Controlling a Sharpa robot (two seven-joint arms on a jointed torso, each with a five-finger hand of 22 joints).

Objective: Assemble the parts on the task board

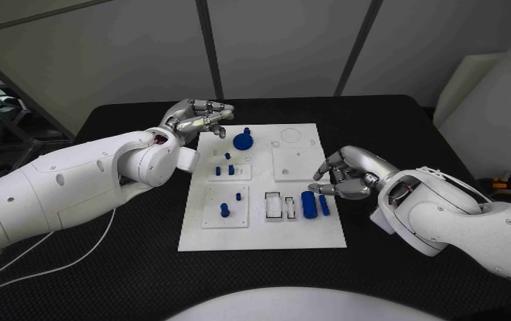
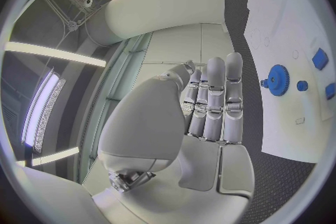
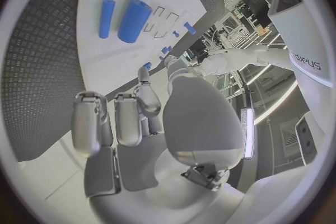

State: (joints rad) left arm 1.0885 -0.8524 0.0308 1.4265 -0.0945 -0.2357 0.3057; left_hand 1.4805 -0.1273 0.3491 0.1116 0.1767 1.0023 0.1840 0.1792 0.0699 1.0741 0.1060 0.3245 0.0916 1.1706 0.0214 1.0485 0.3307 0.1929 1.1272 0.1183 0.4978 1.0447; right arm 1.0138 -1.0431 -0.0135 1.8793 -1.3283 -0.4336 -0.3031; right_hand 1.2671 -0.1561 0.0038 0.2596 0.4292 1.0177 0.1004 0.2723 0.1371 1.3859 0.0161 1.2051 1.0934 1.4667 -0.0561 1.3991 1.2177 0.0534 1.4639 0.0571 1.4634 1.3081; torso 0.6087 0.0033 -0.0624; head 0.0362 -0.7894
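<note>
The white task board (image 1: 261, 229) lies in the middle of the black table. A blue gear (image 1: 244, 142) (image 2: 279, 79) stands near its far edge, with two small blue pegs (image 1: 224, 170) just nearer on a raised tile. Another peg (image 1: 224, 209) stands in the near left tile. A thick blue cylinder (image 1: 309, 204) (image 3: 134, 21) and a thin one (image 1: 323, 204) (image 3: 106, 18) lie side by side at the near right. My left hand (image 1: 200, 119) (image 2: 210, 106) hovers at the board's far left corner, fingers straight and empty. My right hand (image 1: 346, 173) (image 3: 133, 117) hangs over the board's right edge just beyond the cylinders, fingers loosely curved, holding nothing.
Empty rectangular slots (image 1: 277, 206) sit left of the cylinders. A blank raised tile (image 1: 293, 162) and round outlines (image 1: 289, 136) occupy the far right of the board. A white cable (image 1: 64, 251) runs over the table at the near left.
</note>
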